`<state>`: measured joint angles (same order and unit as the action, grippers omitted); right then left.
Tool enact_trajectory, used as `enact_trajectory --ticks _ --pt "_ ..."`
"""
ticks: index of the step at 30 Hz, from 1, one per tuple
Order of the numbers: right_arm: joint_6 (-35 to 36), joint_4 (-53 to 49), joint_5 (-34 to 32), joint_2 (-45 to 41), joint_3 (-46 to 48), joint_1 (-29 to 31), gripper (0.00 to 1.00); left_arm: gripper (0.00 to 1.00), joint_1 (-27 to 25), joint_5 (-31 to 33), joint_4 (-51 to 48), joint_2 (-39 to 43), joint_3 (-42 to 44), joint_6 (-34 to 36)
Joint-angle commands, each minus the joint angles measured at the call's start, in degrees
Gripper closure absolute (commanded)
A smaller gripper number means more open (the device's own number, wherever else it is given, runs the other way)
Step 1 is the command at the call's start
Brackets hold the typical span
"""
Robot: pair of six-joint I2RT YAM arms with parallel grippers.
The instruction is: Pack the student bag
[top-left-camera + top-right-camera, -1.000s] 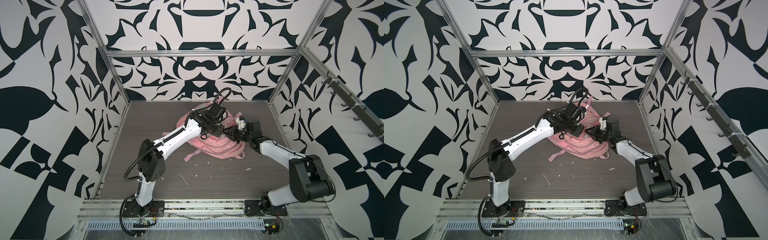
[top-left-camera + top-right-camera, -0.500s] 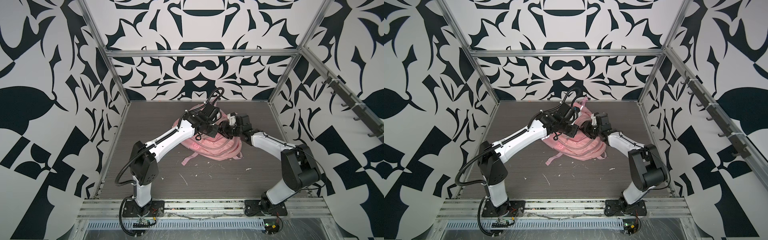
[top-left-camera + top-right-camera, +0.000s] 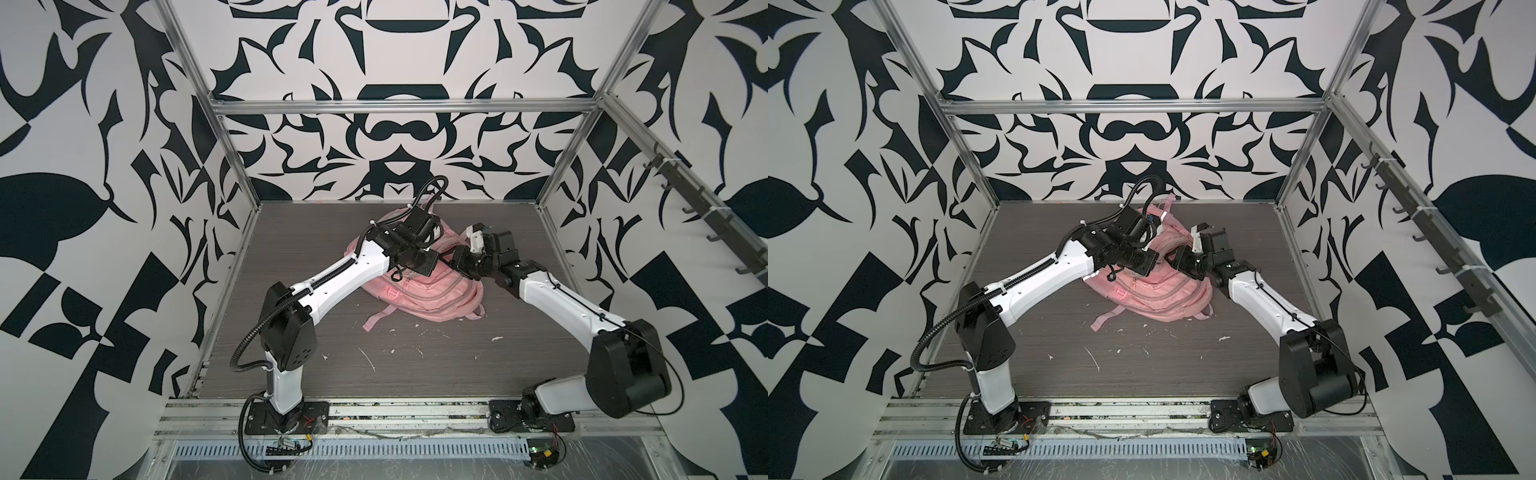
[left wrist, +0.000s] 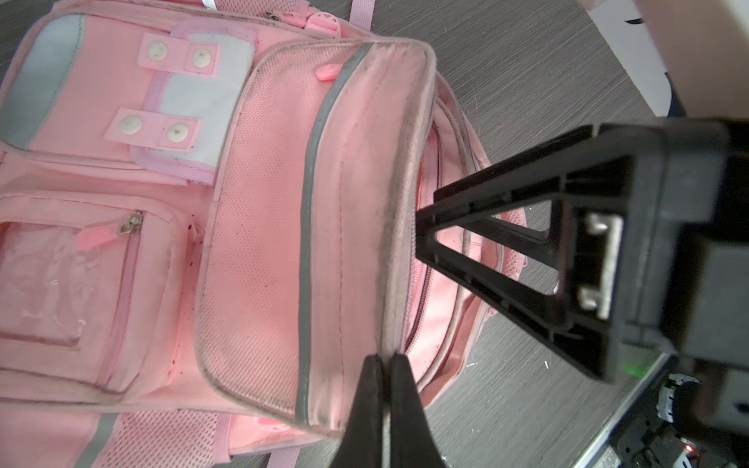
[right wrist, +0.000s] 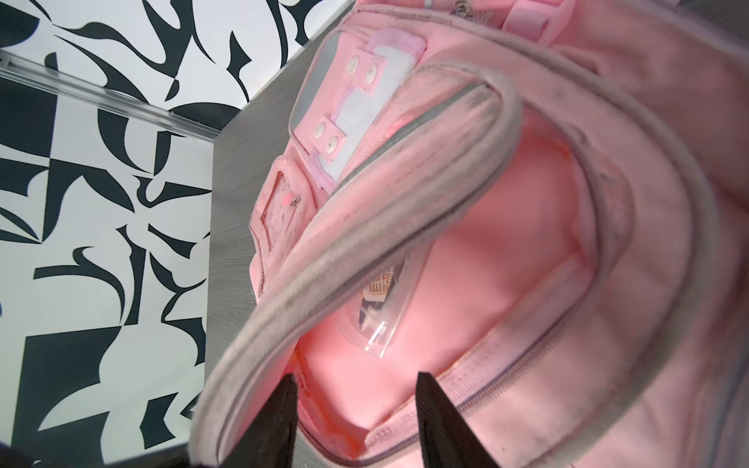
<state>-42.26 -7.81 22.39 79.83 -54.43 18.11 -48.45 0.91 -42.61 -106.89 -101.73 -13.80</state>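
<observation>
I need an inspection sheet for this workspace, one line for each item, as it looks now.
Surface: dark wood-grain tabletop.
Job's things: student bag lying flat, main compartment open; clear packet inside.
Clutter: white scraps near the front.
Grippers: left gripper shut on the bag's rim; right gripper open, fingers at the opening.
Cables: black hose along the left arm.
Surroundings: patterned walls; hook rail at right.

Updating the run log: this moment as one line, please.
left gripper: shut on student bag rim, holding it open | right gripper: open, empty, at the opening | clear packet: inside bag
</observation>
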Motion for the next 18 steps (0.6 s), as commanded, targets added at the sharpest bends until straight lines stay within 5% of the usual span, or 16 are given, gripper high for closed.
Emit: enact_trajectory --ticks 1,16,18 --pt "3.32 -3.06 -3.24 -3.79 2.07 0.25 0.50 1.00 -0.07 -3.31 2.07 -1.18 -1.43 -1.21" --pt "8.15 -10.51 -7.88 -15.86 13.50 0.30 0.53 1.00 -2.07 -8.69 -2.06 -15.93 -15.71 -3.30" --pt "8.31 -10.82 -8.13 -16.91 14.16 0.28 0.53 0.90 -2.44 -8.72 -4.14 -18.12 -18.54 -3.18"
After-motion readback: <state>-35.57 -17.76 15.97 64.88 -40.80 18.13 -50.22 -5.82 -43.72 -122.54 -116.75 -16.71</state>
